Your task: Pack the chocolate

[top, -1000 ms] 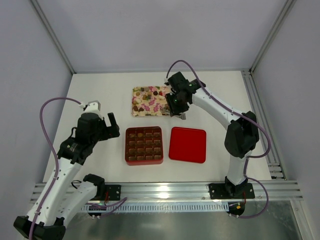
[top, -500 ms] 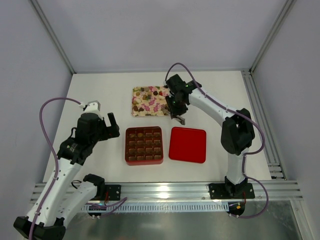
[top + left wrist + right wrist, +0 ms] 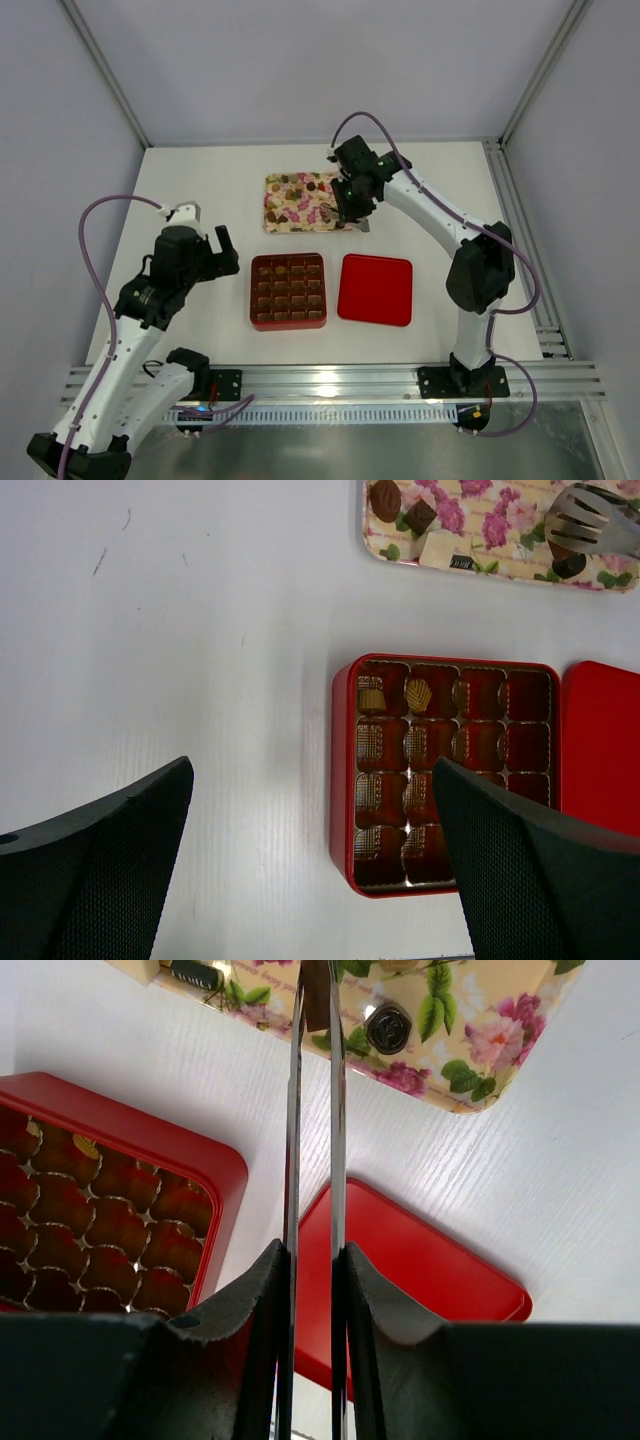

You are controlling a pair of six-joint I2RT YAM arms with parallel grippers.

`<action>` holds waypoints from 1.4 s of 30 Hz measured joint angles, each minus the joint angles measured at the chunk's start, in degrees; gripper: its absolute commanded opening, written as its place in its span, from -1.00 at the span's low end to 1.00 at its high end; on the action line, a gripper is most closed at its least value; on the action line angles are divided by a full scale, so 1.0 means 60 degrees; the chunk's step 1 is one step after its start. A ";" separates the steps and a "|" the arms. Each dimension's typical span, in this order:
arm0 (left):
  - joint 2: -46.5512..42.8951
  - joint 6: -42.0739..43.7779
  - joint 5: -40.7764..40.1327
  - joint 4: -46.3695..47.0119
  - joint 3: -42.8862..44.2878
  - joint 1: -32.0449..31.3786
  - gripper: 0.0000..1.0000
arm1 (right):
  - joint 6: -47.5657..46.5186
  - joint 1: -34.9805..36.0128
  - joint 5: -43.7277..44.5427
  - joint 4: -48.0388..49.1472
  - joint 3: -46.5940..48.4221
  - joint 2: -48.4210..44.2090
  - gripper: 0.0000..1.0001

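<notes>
Over the last second the right gripper has moved a little farther from the robot, from the near right corner of the floral tray to over its right end. Its fingers have also squeezed closer together.

Chocolate lies loose on that tray, at the far middle of the table, as several small dark, tan and whitish pieces set apart from one another. Two tan pieces already sit in the far left cells of the red box, which is just near of the tray. The other cells in view look empty.

Each piece is judged light and rigid, but easily marked or cracked and smooth enough to slip. A gentle pinch across two opposite sides would suit it best. Most pieces are round or squarish with no clear long axis. One dark oval at the tray's left end lies with its length roughly far to near.

A brown piece seems to sit between the tips of the metal tongs, but which way it faces cannot be told. The right gripper is closed onto the tongs' two blades, pressing them nearly together.

The left gripper is spread wide and holds nothing, hovering near and left of the box. A red lid lies flat just right of the box.
</notes>
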 measured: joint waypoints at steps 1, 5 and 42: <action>0.0000 0.0000 0.0000 0.0000 0.0000 0.0000 0.99 | 0.0000 0.0000 -0.0015 -0.0036 0.0000 -0.0076 -0.46; 0.0000 0.0000 0.0000 0.0000 0.0000 0.0000 1.00 | 0.0015 0.0047 -0.0157 -0.0164 0.0000 -0.0492 -0.46; 0.0000 0.0000 -0.0098 0.0000 0.0000 0.0000 0.99 | 0.0539 0.2663 -0.0361 -0.0364 -0.1723 -0.2186 -0.36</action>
